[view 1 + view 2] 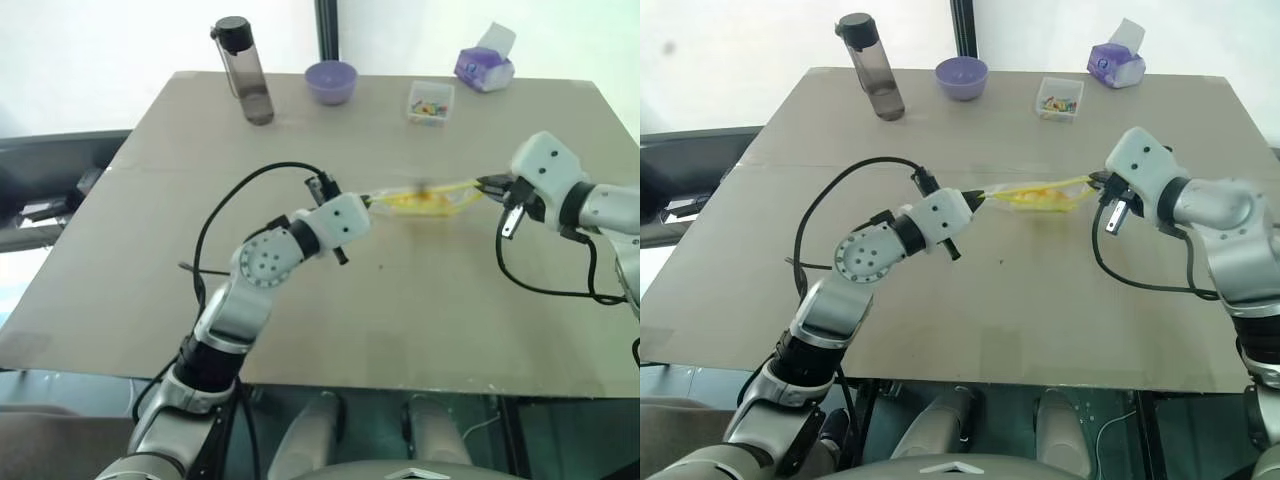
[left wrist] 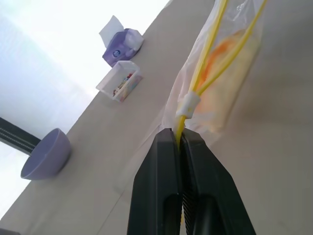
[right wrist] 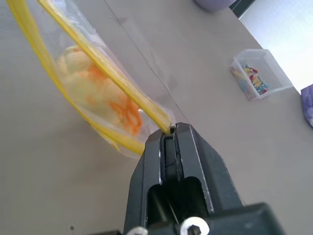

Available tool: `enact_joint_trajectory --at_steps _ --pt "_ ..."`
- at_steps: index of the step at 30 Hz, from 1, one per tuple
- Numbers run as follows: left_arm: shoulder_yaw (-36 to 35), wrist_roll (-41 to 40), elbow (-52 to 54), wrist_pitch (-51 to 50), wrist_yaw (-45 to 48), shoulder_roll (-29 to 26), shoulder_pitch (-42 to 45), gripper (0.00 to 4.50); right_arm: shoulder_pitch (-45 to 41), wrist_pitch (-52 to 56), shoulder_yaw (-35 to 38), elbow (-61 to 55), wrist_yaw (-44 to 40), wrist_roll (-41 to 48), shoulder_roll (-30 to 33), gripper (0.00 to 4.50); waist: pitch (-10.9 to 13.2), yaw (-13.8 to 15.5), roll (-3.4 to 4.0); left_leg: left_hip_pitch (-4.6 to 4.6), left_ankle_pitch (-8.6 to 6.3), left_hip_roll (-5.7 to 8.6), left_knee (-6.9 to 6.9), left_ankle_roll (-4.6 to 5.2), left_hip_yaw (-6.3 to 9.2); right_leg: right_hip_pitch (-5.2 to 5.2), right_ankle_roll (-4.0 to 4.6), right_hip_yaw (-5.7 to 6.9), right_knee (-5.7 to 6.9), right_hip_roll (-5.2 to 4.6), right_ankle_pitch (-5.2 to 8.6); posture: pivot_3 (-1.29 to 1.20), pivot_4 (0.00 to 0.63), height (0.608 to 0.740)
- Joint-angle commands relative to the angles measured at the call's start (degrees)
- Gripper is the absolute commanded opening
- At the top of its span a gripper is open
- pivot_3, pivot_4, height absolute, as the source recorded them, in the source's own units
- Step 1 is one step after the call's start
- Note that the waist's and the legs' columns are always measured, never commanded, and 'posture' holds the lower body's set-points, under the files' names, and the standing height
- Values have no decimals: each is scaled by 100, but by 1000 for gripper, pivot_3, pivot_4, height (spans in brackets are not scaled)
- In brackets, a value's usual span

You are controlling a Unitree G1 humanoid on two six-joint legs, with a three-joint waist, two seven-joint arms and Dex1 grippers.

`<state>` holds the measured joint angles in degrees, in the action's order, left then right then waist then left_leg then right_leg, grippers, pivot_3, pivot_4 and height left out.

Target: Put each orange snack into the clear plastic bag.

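Snack: the orange snack (image 3: 105, 100) sits inside the clear plastic bag (image 1: 425, 200), mid-tabletop.
Bag: strung between both hands above the tabletop (image 1: 300, 330).
Left hand (image 2: 180, 139): clenched on the yellow strip's end at the bag's 9 o'clock.
Right hand (image 3: 171, 133): pinching the strip's other end at 3 o'clock.
Far edge, 12 o'clock: dark bottle (image 1: 245, 70), purple bowl (image 1: 331, 81), small clear box (image 1: 430, 102), tissue pack (image 1: 485, 66), all well apart from the bag.
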<state>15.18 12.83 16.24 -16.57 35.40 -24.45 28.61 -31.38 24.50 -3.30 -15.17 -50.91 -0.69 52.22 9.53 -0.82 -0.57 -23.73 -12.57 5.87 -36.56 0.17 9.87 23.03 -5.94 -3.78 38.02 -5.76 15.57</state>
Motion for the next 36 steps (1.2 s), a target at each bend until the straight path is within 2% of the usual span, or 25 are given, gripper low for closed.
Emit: enact_joint_trajectory --at_steps 1,3,7,11,18,23,36 --pt "-164 -117 241 -37 140 -134 146 0 -164 66 221 -250 -142 128 170 1720 0 1 0 0 0 0 0 0 -1 1 0 0 1 0 0 0 150 739" --pt "-150 -123 202 -16 121 -154 101 0 -186 42 199 -334 -200 195 176 1720 0 2 0 0 0 -1 0 0 0 1 0 0 1 0 0 0 150 739" --pt "-118 -193 228 -91 116 -72 28 0 -289 317 243 -875 -418 873 -80 1720 0 -1 0 -2 0 -1 0 0 2 3 0 -2 1 0 0 0 150 739" --pt "-96 -253 298 -217 153 -31 96 0 -452 642 -49 -1393 -441 1297 -392 1720 0 6 -1 -4 0 -1 -2 0 6 3 0 -2 1 -1 0 0 150 739" --pt "-65 -276 378 -395 314 -82 139 0 -764 257 -1108 -1223 -106 528 -992 1720 0 4 -1 -4 0 -1 -4 0 5 4 -1 -1 5 0 0 0 150 739" --pt "-31 -211 474 -474 421 -179 213 0 -930 -233 -1518 -689 69 -60 -1253 1720 0 3 -1 -7 1 0 -4 -1 6 9 0 -1 6 0 0 0 150 739" --pt "60 -217 847 -857 487 -275 235 0 -1129 -847 -1716 -107 -9 -545 -1746 1720 0 -14 -1 -8 1 -2 -5 -1 5 16 0 -5 11 4 0 0 150 739"
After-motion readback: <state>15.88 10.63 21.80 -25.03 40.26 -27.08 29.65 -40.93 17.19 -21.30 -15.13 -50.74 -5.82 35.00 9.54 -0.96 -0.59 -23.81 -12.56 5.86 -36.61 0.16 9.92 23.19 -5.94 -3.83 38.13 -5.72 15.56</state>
